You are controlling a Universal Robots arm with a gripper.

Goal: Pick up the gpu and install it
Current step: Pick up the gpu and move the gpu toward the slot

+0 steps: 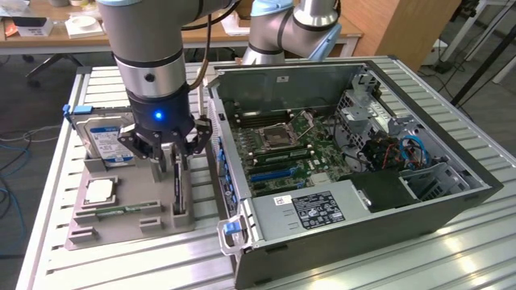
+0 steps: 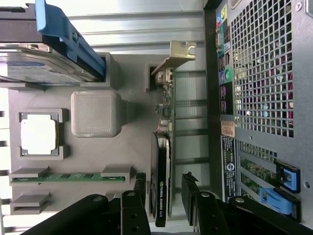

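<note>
A grey tray (image 1: 121,228) sits on the slatted metal worktop (image 1: 145,266), toward the exterior view's left edge. It carries four parts. A hard drive (image 1: 105,136) with a blue label stands in the tray's far end. A square processor chip (image 1: 98,191) lies flat in a pocket near the outer edge. A green memory stick (image 1: 125,209) lies in a slot toward the near end. The gpu (image 1: 178,187) stands on its long edge in a slot along the tray edge nearest the computer case (image 1: 363,241), with its silvery bracket toward the hard-drive end.

The gripper (image 1: 171,158) hangs over that slot with its fingers (image 2: 190,191) spread. One finger is on each side of the card, and the wrist view shows a gap on both sides.

The case lies open beside the tray. Inside it are a green motherboard (image 1: 282,139), blue cables (image 1: 411,148) and a labelled grey box (image 1: 318,208) at the near end.

Behind the worktop are a second robot arm (image 1: 278,30), a wooden desk (image 1: 48,43) and a wooden cabinet (image 1: 387,24).
</note>
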